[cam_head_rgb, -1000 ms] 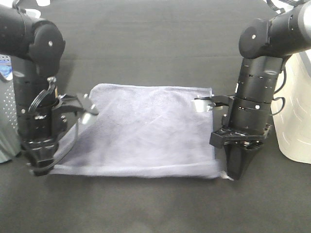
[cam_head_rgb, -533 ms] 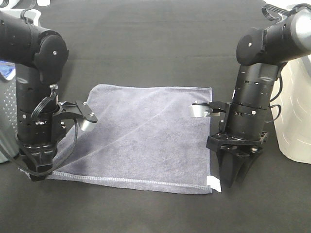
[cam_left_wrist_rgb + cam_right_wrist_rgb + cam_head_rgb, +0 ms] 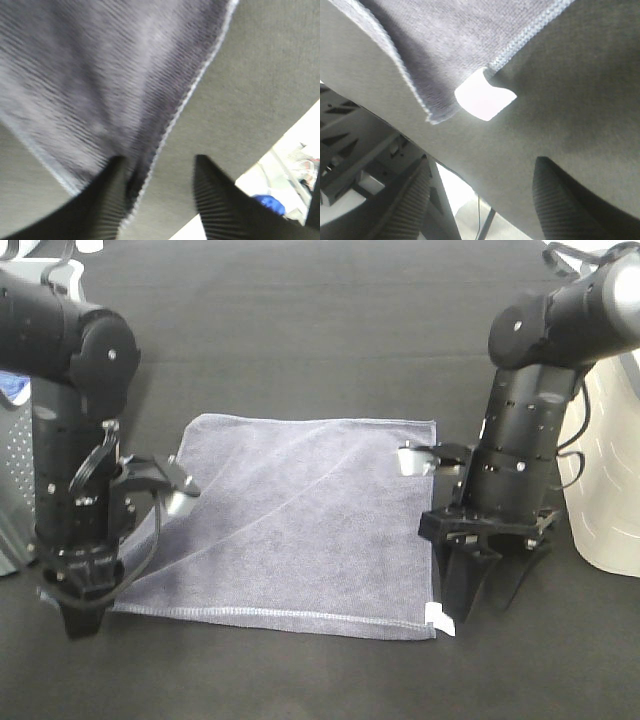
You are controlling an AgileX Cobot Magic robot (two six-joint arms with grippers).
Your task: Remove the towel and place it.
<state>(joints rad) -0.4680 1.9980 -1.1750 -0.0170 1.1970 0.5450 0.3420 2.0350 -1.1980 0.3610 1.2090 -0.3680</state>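
Observation:
The grey-lavender towel [image 3: 300, 520] lies spread flat on the dark table [image 3: 300, 320]. Its white tag [image 3: 438, 618] is at the near right corner. My left gripper [image 3: 78, 625] points down at the near left corner. In the left wrist view the gripper [image 3: 160, 200] is open and the towel [image 3: 100, 75] hem runs between its fingers. My right gripper [image 3: 480, 605] is open beside the tag corner. In the right wrist view the gripper [image 3: 482, 205] is open and empty, just short of the towel [image 3: 455, 40] and its tag [image 3: 485, 97].
A white container [image 3: 610, 470] stands at the right edge, close to my right arm. A grey perforated object [image 3: 12, 460] with something blue [image 3: 10, 385] is at the left edge. A blue item [image 3: 267, 204] shows beyond the table edge in the left wrist view.
The towel's near edge came down towards me and now lies flat. Both grippers have opened and let go of the near corners. The right fingers have spread wider.

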